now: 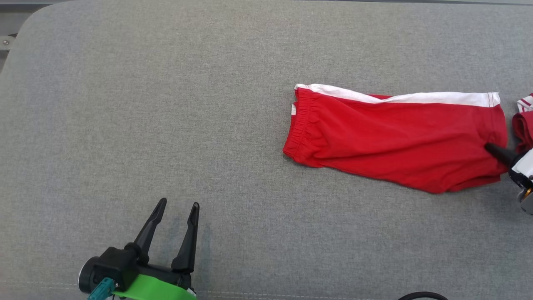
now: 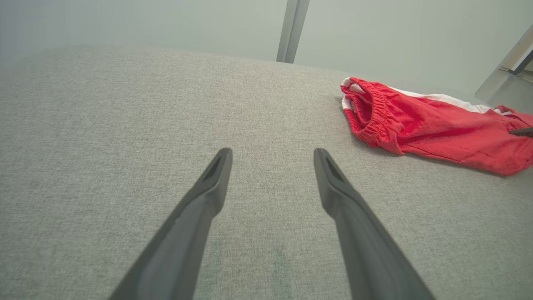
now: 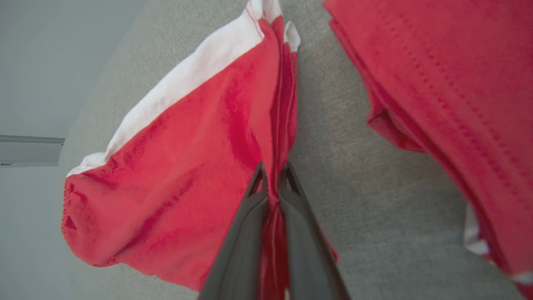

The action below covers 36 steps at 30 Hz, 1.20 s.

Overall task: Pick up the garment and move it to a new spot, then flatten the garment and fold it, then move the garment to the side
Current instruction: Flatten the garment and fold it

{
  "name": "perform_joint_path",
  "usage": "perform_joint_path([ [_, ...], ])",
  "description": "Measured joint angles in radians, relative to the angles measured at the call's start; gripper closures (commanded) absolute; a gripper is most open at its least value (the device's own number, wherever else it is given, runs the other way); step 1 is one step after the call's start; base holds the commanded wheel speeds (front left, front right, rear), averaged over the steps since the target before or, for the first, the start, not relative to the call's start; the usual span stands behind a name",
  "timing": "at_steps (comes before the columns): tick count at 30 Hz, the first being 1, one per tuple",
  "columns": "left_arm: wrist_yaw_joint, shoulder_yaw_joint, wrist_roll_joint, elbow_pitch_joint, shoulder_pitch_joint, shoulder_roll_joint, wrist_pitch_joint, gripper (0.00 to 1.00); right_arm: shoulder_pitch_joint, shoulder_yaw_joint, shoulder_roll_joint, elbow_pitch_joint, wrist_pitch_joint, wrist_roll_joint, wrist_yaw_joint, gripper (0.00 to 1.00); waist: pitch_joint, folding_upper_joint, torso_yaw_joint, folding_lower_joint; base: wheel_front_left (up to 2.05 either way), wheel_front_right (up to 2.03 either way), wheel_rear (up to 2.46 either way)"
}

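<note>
Shorts [image 1: 395, 141], red with a white side stripe, are seen right of centre on the grey surface [image 1: 166, 104], apparently already flattened and folded leg over leg. The long axis is laid left to right, with the waistband pointing left, the hems right and the right end slightly nearer. The hem end is pinched in the closed right gripper [image 1: 491, 148], so folding the shorts in half is judged the step in hand. A second garment [image 1: 524, 125] lies just right. The left gripper [image 1: 179, 203], spread wide and empty, is held near left, well apart.
</note>
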Motion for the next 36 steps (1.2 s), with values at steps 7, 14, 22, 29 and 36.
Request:
perform_joint_path([
  [7,-0.021,0.033,0.02,0.03,0.021,-0.04,0.0,0.0,-0.013,0.08,-0.02,-0.095,-0.033,0.011,0.0,1.0,-0.02,0.0,-0.018,0.0,0.0,0.0,0.0],
  [14,-0.05,0.038,0.039,0.057,0.022,-0.105,0.0,0.0,-0.044,0.225,-0.035,-0.257,0.021,0.025,0.0,1.0,-0.052,0.0,-0.015,0.0,0.0,0.0,0.0],
  [22,-0.071,0.039,0.053,0.075,0.02,-0.147,0.0,0.0,-0.104,0.373,0.016,-0.35,0.088,0.006,0.0,1.0,-0.051,0.0,0.036,0.0,0.0,0.0,0.0],
  [29,-0.077,0.002,0.056,0.102,-0.018,-0.171,0.0,0.0,-0.143,0.454,0.057,-0.282,0.106,-0.059,0.0,1.0,-0.029,0.0,0.11,0.0,0.0,0.0,0.0],
  [36,-0.078,-0.037,0.044,0.122,-0.031,-0.18,0.0,0.0,-0.163,0.495,0.089,-0.195,0.111,-0.099,0.0,1.0,-0.018,0.0,0.193,0.0,0.0,0.0,0.0],
])
